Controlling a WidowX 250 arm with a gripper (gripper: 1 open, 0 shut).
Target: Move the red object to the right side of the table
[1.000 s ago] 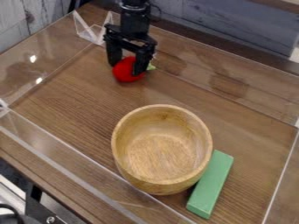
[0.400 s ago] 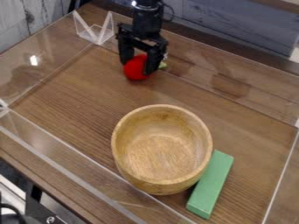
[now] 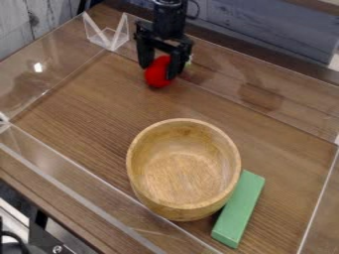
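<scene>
Showing rounded, bright red body [image 3: 161, 72], partly hidden by gripper [image 3: 165, 50].

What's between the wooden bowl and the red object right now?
Only bare brown tabletop lies between the wooden bowl and the red object, as the camera view shows.

red toy [image 3: 162, 72] — green top | upper middle of brown wood-grain table [image 3: 82, 111] | partly hidden

Black robot arm [image 3: 162, 14] reaching down from above, jaws spread open
</scene>
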